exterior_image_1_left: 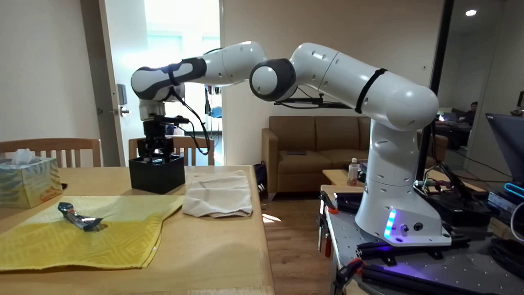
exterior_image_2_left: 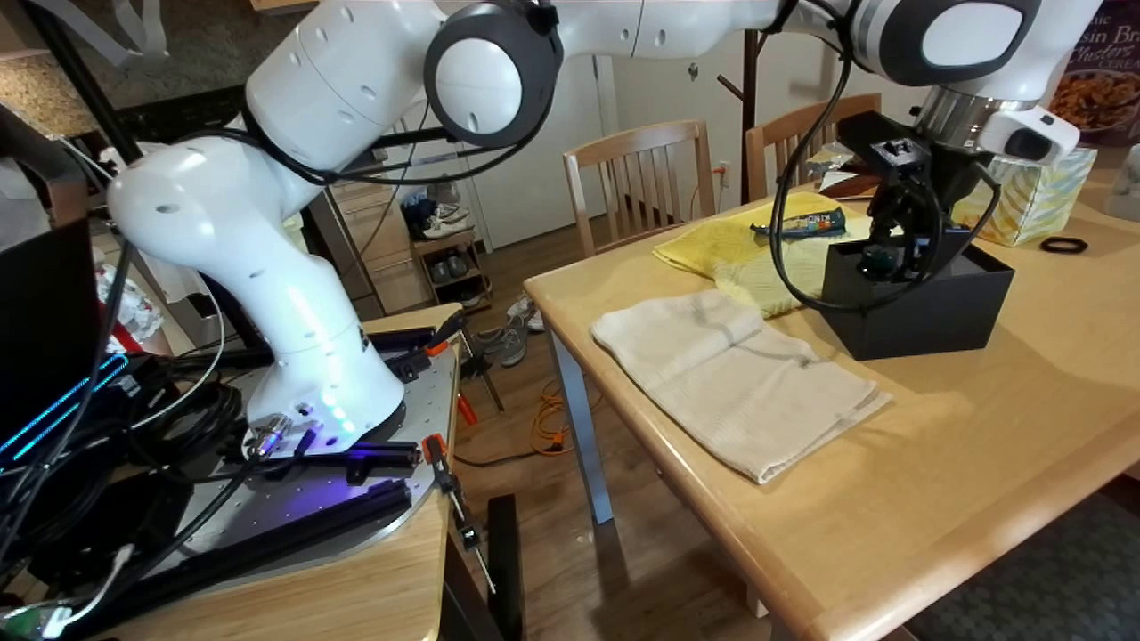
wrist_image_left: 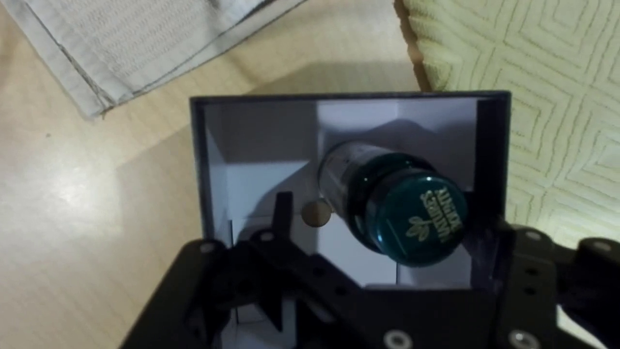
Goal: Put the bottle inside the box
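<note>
The bottle (wrist_image_left: 387, 198) is inside the black box (exterior_image_2_left: 922, 322) on the worktop (exterior_image_2_left: 997, 445), between 2 widely parted jaws.

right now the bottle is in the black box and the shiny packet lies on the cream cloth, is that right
Wrong cloth: the shiny packet lies on the yellow cloth, as both exterior views show. The bottle is in the black box, as you say.
</note>
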